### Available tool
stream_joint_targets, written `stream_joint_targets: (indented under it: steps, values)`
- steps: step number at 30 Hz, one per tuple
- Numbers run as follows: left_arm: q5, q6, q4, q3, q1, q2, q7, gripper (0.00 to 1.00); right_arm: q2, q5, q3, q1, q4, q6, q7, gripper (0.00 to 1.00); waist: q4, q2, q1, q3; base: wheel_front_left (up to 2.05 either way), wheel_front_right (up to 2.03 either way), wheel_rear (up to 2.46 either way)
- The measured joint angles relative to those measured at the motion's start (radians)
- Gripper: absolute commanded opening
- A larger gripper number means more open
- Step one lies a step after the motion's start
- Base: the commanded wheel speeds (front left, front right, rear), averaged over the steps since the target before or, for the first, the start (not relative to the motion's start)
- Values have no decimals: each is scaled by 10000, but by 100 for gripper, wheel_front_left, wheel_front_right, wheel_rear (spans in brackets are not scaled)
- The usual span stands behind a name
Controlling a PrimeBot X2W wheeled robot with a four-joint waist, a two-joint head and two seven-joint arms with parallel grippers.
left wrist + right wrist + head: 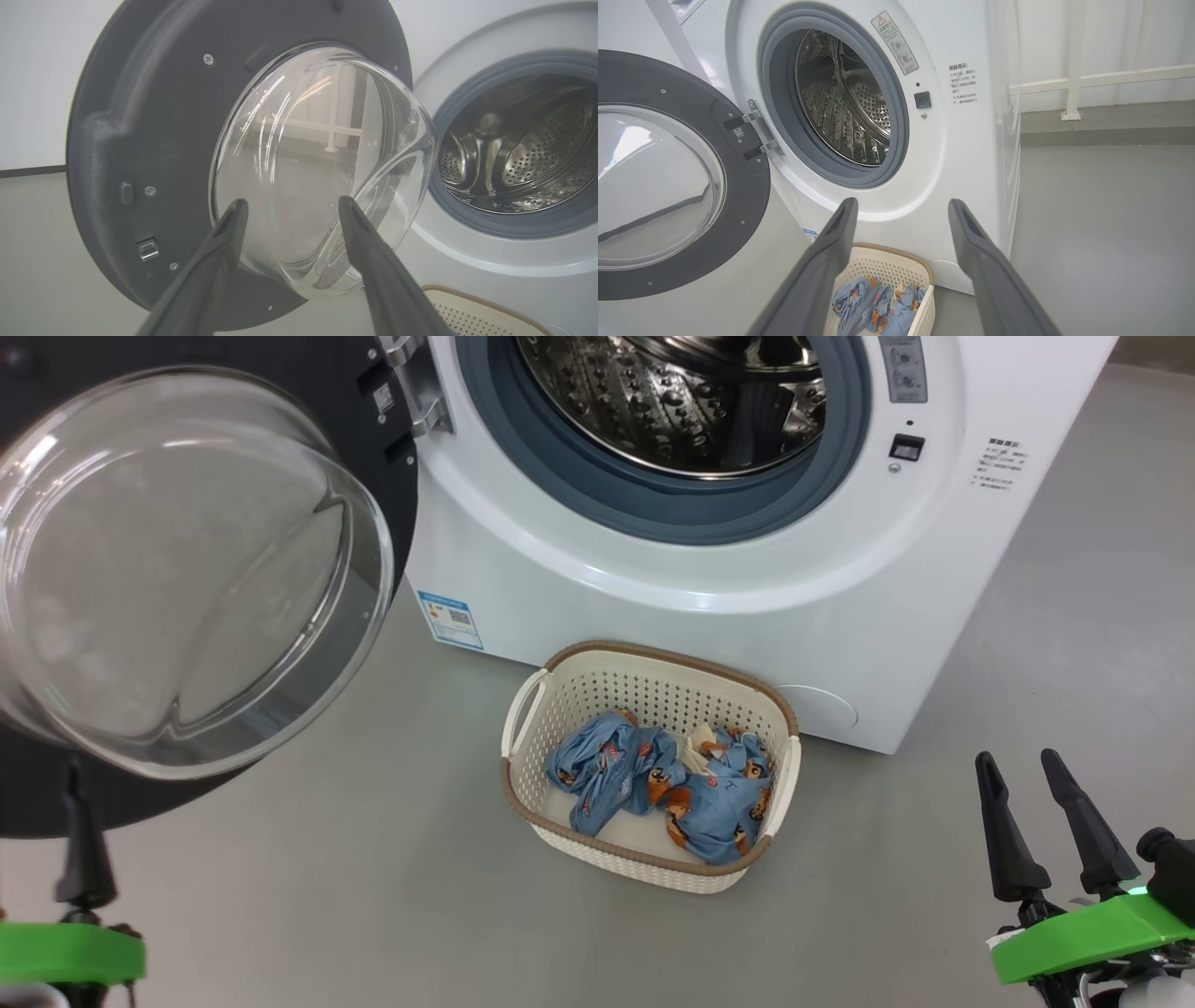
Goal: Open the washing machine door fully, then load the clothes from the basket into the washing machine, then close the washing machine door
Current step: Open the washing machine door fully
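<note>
The washing machine door [187, 569] is swung open to the left, its glass bowl bulging toward me inside the black rim [140, 140]. The white washing machine [700, 569] shows its grey gasket and steel drum [845, 102]. In front of it on the floor sits the basket [653, 658], holding the clothes [653, 784], light-blue fabric with orange bears. My left gripper [293, 201] is open, fingers apart in front of the door's glass, nothing between them. My right gripper [1018, 761] is open low on the right, apart from the basket, and holds nothing.
Grey floor [1074, 663] stretches to the right of the machine and around the basket. A blue label [451, 619] marks the machine's lower front corner. A white rail [1111, 77] runs along the wall to the right of the machine.
</note>
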Motion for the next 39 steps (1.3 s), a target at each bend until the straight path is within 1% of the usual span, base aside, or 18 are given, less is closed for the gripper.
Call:
stream_joint_targets:
  steps: [6, 12, 19, 22, 24, 34, 39]
  values:
    - [-56, 0, -842, -895, 379, -136, 0, 100, 17, 0, -61, 4, -29, 0, 0, 100, -267, 0, 0, -106, 0, 0, 0]
    - [-56, 0, -1436, -1737, 503, -165, 0, 100, 92, 0, -182, 8, -73, 0, 0, 100, -728, 0, 0, -154, 0, 0, 0]
    - [27, 0, -1793, -2502, 817, -153, 0, 100, 217, -2, -234, 14, -130, 0, 0, 100, -1496, 0, 0, -180, 0, 0, 0]
    - [25, 0, -1866, -2709, 842, -151, 0, 100, 221, -2, -249, 14, -157, 0, -2, 100, -1878, 0, 0, -167, 0, 0, 0]
    - [23, 0, -1896, -2920, 842, -138, 0, 100, 224, -2, -282, 14, -165, 0, -2, 100, -2257, 0, 0, -146, 0, 0, 0]
    - [-228, 0, -1900, -3083, 877, -130, 0, 100, 297, -4, -410, 14, -203, 0, -2, 100, -3407, 0, 0, -100, 0, 0, 0]
    - [-360, 0, -2002, -3045, 1283, -150, 2, 100, 330, -4, -500, 37, -219, 0, -2, 100, -3879, 0, 0, -150, 0, 0, 0]
